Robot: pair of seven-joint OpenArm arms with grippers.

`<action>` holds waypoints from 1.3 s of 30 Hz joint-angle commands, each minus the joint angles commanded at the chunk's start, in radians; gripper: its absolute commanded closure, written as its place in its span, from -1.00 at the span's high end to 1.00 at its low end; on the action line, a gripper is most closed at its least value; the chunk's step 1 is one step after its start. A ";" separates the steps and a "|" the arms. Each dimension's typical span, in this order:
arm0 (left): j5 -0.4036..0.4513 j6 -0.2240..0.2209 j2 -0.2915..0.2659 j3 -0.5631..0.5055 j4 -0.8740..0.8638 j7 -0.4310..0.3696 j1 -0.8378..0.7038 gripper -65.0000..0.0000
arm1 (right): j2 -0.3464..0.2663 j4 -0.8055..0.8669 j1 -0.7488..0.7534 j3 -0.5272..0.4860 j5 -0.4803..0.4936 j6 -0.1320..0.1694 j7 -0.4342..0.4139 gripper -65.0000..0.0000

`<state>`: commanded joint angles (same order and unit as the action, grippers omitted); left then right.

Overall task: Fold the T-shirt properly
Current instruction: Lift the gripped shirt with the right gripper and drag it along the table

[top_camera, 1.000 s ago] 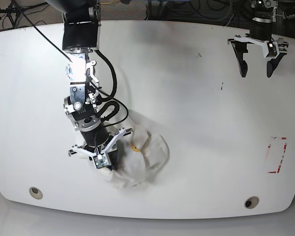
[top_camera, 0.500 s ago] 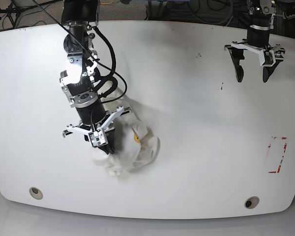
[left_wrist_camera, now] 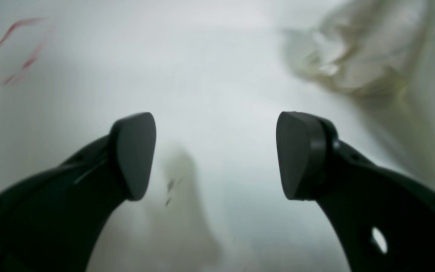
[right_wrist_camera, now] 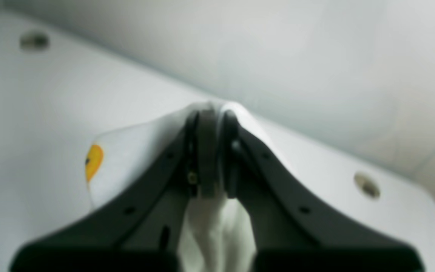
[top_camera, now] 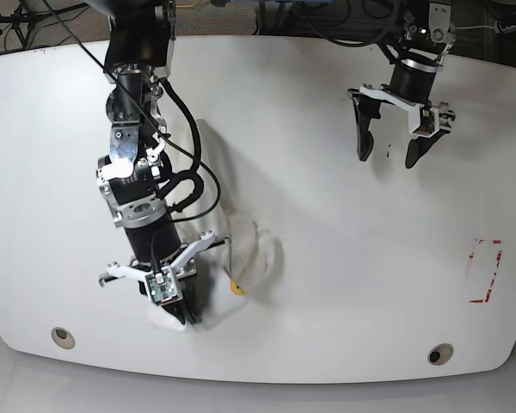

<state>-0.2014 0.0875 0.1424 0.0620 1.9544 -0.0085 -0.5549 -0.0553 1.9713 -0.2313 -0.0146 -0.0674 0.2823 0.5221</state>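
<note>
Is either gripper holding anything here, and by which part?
The right gripper is shut on a bunched fold of the T-shirt; which part is unclear. The left gripper is open, empty.

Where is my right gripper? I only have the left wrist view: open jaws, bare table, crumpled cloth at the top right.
Observer: The right gripper is near the table's front edge, on the base view's left side.
Operator: Is it holding anything?
Observer: Yes. In the right wrist view its jaws are shut on a fold of the T-shirt.
Operator: Is the shirt spread out?
Observer: No. In the base view it is a bunched heap beside that arm, with the yellow-orange emblem showing.
Operator: And my left gripper?
Observer: The left gripper hangs open above bare table toward the far side, well clear of the shirt.
</note>
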 joint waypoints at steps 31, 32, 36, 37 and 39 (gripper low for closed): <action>-0.015 0.001 -0.101 -0.136 -0.051 0.039 0.156 0.43 | 0.019 0.001 -0.060 0.008 0.010 0.001 -0.002 -1.00; -0.015 0.002 -0.107 -0.140 -0.057 0.041 0.165 0.43 | 0.018 -0.002 -0.076 0.007 0.010 0.001 -0.001 -0.99; -0.013 -0.006 -0.144 -0.171 -0.104 0.043 0.240 0.43 | 0.006 -0.049 -0.202 0.004 0.008 -0.002 0.006 -0.99; -0.013 -0.006 -0.149 -0.175 -0.110 0.043 0.249 0.43 | 0.006 -0.053 -0.215 0.004 0.009 -0.002 0.007 -0.99; -0.013 -0.006 -0.155 -0.184 -0.122 0.042 0.264 0.43 | 0.005 -0.063 -0.237 0.004 0.009 -0.003 0.008 -0.99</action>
<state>-0.2148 0.0814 -0.0128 -0.1223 1.8328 0.0334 -0.2908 -0.0503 1.9081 -0.4684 -0.0111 -0.0587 0.2797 0.5296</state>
